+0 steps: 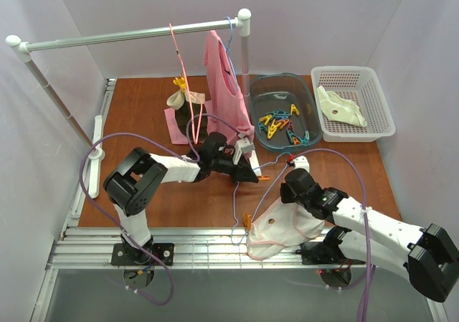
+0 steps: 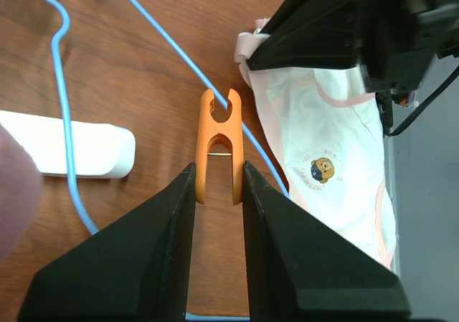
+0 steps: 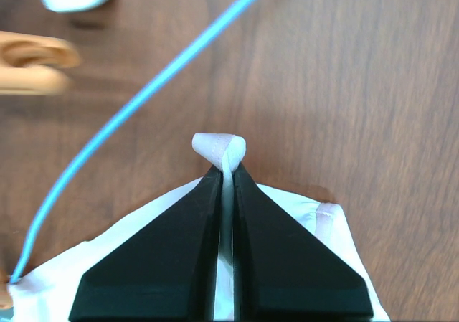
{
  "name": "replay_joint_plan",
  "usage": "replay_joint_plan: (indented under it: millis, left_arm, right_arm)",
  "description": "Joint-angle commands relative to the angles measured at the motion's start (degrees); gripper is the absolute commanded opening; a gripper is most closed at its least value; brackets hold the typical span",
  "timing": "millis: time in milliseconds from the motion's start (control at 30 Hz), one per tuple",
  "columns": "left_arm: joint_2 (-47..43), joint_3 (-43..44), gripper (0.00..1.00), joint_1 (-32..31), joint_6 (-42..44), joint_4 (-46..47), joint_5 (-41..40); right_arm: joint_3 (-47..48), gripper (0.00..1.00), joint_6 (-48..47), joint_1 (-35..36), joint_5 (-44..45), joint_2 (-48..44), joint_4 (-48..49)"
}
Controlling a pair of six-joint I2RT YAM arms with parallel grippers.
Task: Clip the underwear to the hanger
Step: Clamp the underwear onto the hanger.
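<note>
While my right gripper (image 3: 226,170) is clenched on a folded edge of the underwear (image 3: 219,146), my left gripper (image 2: 219,175) pinches one orange peg (image 2: 219,132) by its tail, the peg's open end crossing the hanger (image 2: 179,57). That single blue wire lies on the table (image 2: 129,49), running beside the one pair of underwear, which is spread at the near edge. A second orange peg (image 1: 247,222) sits at its left corner. Farther back, one tub (image 1: 285,78) holds more pegs than I can count.
</note>
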Motion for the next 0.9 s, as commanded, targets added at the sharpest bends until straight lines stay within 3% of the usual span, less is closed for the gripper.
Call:
replay_joint_plan:
  millis: [0,333,867]
  left_arm:
    - [1.17,2.64,0.18,0.91,0.27,-1.79,4.61]
    - [3.8,4.84,0.1,0.91,-0.43,-2.06,8.22]
    - [6.97,7.39,0.1,0.91,-0.78,-3.55,7.78]
  right_arm:
    - [1.84,0.03,-4.15,-0.45,-1.9,-1.97,4.58]
    - [2.64,0.03,-7.76,-1.5,-5.94,1.11,10.04]
    - [0.97,0.03,-9.52,-2.91,-8.58,2.42,13.64]
